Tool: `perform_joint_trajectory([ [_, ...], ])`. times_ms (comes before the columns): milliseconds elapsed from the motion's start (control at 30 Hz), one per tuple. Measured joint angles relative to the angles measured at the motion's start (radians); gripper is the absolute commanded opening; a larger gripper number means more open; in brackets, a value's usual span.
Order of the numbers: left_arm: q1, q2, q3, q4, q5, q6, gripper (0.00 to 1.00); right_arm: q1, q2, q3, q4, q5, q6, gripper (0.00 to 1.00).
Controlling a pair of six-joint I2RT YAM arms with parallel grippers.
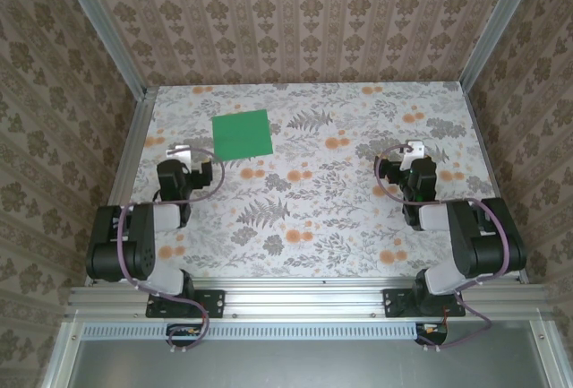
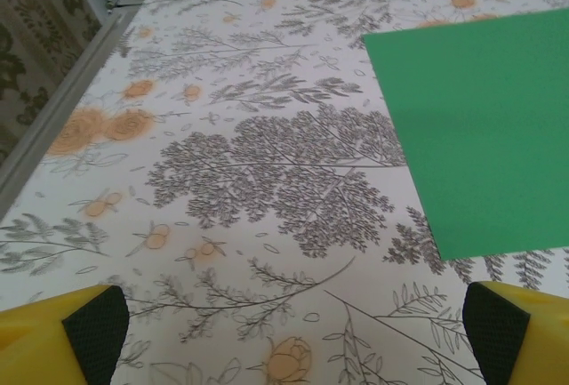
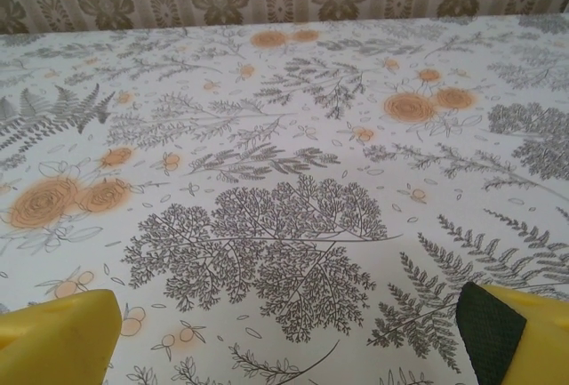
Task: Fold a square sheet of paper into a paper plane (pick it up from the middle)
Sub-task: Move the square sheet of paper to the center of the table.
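Square sheet of paper [image 1: 242, 134] flat beyond left hand [image 2: 295, 327], near table [image 1: 295, 173] edge

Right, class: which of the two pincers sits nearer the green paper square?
The left pincer: the square sheet of paper lies just ahead of it, slightly to its right, while the right pincer stands well off to the other side.

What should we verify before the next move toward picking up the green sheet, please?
1. The square sheet of paper lies flat and uncreased: ok.
2. Nothing rests on the sheet: ok.
3. The left gripper is open and empty: ok.
4. The right gripper is open and empty: ok.
5. The left gripper is above the sheet's middle: not ok; the sheet lies ahead, to its right.
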Motion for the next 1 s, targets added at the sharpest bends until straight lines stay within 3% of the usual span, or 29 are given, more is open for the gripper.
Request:
perform_joint_trajectory([
  [167,0.012,-0.143,0.164,-0.279,-0.055,-0.079,1.0,0.03,-0.17,0.076,-0.196,0.055,0.013,1.0],
  [367,0.008,-0.13,0.447,-0.609,-0.019,-0.183,1.0,0.037,-0.234,0.293,-0.478,0.051,0.185,1.0],
  [533,-0.031,-0.01,0.569,-0.747,0.077,-0.308,1.0,0.036,-0.171,0.438,-0.65,-0.026,0.342,1.0],
  [700,-0.127,0.2,0.732,-0.872,0.103,-0.422,0.99,0.036,-0.087,0.465,-0.731,-0.133,0.453,1.0],
  [1000,-0.248,0.544,1.05,-1.027,0.126,-0.555,0.74,0.051,-0.024,0.47,-0.798,-0.238,0.526,1.0],
])
